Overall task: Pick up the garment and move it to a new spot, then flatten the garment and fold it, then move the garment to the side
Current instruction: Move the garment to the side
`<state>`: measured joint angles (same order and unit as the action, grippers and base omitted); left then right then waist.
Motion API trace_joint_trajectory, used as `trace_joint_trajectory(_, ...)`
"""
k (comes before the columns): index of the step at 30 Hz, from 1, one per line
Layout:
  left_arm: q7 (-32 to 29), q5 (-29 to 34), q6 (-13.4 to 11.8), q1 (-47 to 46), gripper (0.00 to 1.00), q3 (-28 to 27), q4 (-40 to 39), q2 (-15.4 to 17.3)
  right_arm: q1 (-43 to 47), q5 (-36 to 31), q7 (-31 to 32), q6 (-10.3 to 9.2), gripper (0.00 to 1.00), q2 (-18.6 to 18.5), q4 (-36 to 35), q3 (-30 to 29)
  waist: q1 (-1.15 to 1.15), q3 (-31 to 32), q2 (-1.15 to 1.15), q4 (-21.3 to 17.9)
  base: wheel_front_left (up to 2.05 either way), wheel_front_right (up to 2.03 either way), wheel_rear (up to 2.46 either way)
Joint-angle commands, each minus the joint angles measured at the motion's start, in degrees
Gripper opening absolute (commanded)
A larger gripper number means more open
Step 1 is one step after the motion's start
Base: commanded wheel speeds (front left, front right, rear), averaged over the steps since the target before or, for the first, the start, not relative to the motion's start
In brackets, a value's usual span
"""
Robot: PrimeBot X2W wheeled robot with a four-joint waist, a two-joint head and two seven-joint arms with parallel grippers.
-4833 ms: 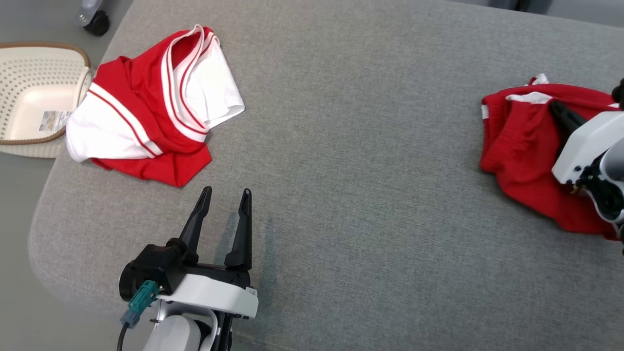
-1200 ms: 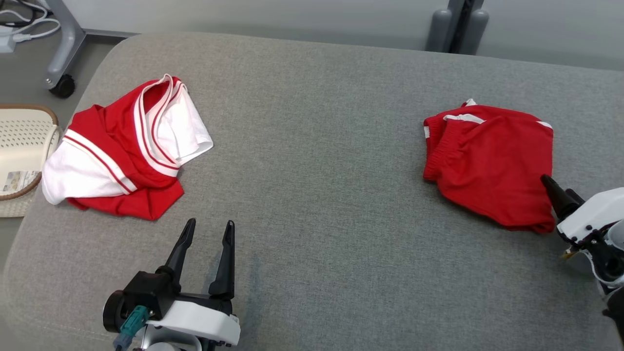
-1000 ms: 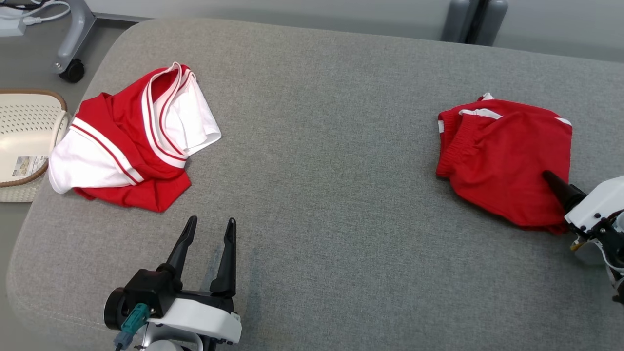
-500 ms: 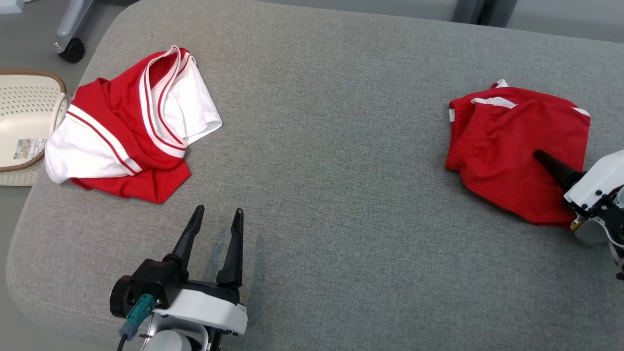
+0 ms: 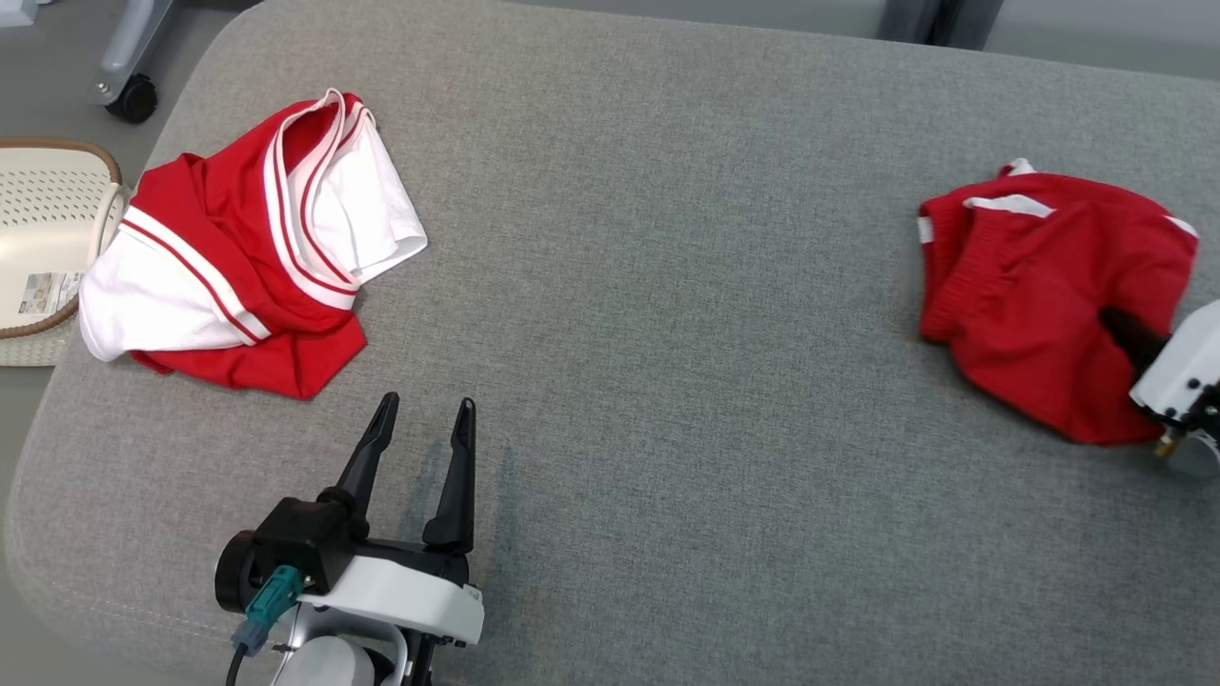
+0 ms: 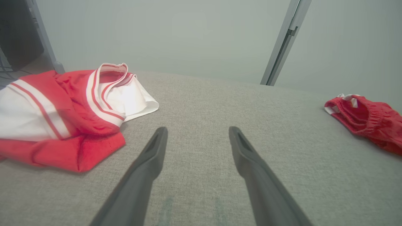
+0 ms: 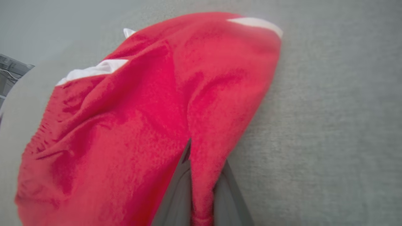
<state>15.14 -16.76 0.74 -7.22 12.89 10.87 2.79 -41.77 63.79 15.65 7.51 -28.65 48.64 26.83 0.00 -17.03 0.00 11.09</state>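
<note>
The garment, red shorts (image 5: 1039, 286) with white trim, lies bunched at the right of the grey cushion (image 5: 667, 286). My right gripper (image 5: 1113, 322) reaches onto it from the right edge. In the right wrist view a raised fold of the shorts (image 7: 125, 125) is pinched between the two fingers of my right gripper (image 7: 202, 163), which is shut on it. My left gripper (image 5: 426, 405) hovers near the front left, open and empty. Its left wrist view shows my left gripper (image 6: 198, 131) spread over bare cushion, with the shorts (image 6: 370, 121) far to the right.
A red and white jersey (image 5: 238, 248) lies crumpled at the cushion's left end, also the jersey (image 6: 62, 106) left of my left fingers. A cream perforated basket (image 5: 67, 145) sits beyond the left edge. A caster wheel (image 5: 132, 98) stands on the floor behind it.
My right gripper is now shut on a fold of the shorts. The shorts have bunched and slid a little to the right with it. The left gripper stays put.
</note>
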Motion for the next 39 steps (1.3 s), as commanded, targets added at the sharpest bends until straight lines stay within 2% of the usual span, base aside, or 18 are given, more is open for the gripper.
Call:
trace_joint_trajectory(1,0.1,-0.3,-0.2,-0.7,1.0,-0.1,0.0,0.2,-0.4,-0.5,-0.3,-0.02,0.0,-1.0,0.3,0.3,0.0,0.0,0.0,0.0,0.0,0.0,0.0)
trace_joint_trajectory(14,0.1,-0.5,-0.1,-1.0,1.0,-0.1,-0.1,0.2,-1.9,-6.5,-1.3,-0.01,0.0,-15.2,5.3,7.2,0.0,-1.3,0.0,-0.6,0.0,0.0,0.0)
trace_joint_trajectory(23,0.1,0.1,0.3,-2.0,1.0,-0.4,-0.2,0.2,-3.8,-10.3,-2.4,-0.01,0.0,-22.3,8.4,10.5,0.0,-4.0,0.0,-1.3,0.0,0.0,0.0)
trace_joint_trajectory(26,0.1,0.1,0.4,-2.4,1.0,-0.4,-0.3,0.2,-5.3,-14.3,-2.9,-0.02,0.0,-24.5,9.5,13.2,0.0,-4.9,0.0,-1.5,0.0,0.0,0.0)
trace_joint_trajectory(31,0.1,0.3,0.5,-3.0,1.0,-0.5,-0.4,0.2,-8.4,-18.7,-4.3,-0.02,0.0,-25.2,12.9,14.8,0.0,-6.6,0.0,-1.8,0.0,0.0,0.0)
trace_joint_trajectory(39,0.1,0.7,0.7,-3.8,1.0,-0.7,-0.4,0.2,-12.0,-22.5,-6.3,-0.02,0.0,-23.5,16.3,16.0,0.0,-8.3,0.0,-2.2,0.0,0.0,0.0)
